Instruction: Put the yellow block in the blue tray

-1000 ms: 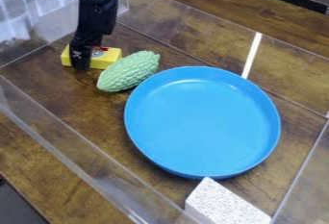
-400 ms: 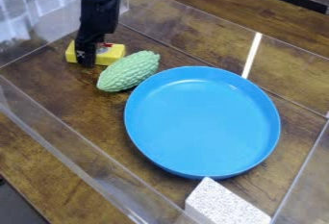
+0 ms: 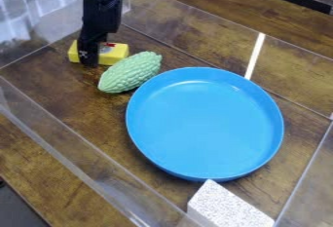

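Note:
The yellow block [image 3: 115, 49] lies on the wooden table at the upper left, its red-and-white round mark showing to the right of the fingers. My black gripper [image 3: 88, 57] points straight down onto the block's middle and is shut on it, hiding part of its top. The blue tray [image 3: 208, 124], a big round shallow dish, sits to the lower right, apart from the block and with nothing in it.
A green bumpy oval object [image 3: 130, 71] lies between the block and the tray, close to both. A white speckled sponge-like block [image 3: 232, 207] stands at the bottom edge, below the tray. Clear plastic walls [image 3: 53, 124] fence the table's left and front sides.
The fingers have closed on the yellow block, which has shifted slightly up and right in the view. The arm has moved slightly the same way.

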{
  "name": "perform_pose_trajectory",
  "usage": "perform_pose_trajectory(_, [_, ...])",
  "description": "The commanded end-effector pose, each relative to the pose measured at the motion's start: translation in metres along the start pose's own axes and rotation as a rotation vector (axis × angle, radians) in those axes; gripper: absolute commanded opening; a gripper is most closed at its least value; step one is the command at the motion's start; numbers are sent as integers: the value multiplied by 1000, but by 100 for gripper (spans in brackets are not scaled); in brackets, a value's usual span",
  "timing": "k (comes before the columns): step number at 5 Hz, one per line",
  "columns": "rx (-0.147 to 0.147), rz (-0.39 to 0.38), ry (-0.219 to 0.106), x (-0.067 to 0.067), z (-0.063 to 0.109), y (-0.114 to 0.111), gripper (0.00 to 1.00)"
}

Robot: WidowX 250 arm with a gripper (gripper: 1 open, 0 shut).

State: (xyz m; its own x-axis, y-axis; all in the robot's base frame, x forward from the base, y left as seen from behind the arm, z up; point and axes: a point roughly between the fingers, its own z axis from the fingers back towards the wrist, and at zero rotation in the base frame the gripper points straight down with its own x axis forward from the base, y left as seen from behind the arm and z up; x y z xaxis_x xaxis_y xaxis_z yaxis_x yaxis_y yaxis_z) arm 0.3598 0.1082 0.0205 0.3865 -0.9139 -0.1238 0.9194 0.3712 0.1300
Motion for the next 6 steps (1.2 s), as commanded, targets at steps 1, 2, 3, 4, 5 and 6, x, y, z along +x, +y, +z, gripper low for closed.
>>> perform_pose_trajectory(1, [55, -14, -20, 10, 10, 10, 0])
perform_pose_trajectory(2, [59, -15, -24, 11, 11, 10, 0])
perform_pose_trajectory(3, [63, -15, -28, 13, 11, 11, 0])
perform_pose_trajectory(4, [66, -16, -31, 14, 12, 11, 0])
perform_pose_trajectory(5, [70, -18, -36, 15, 12, 12, 0])
perform_pose_trajectory(6, [75, -20, -40, 16, 13, 13, 0])
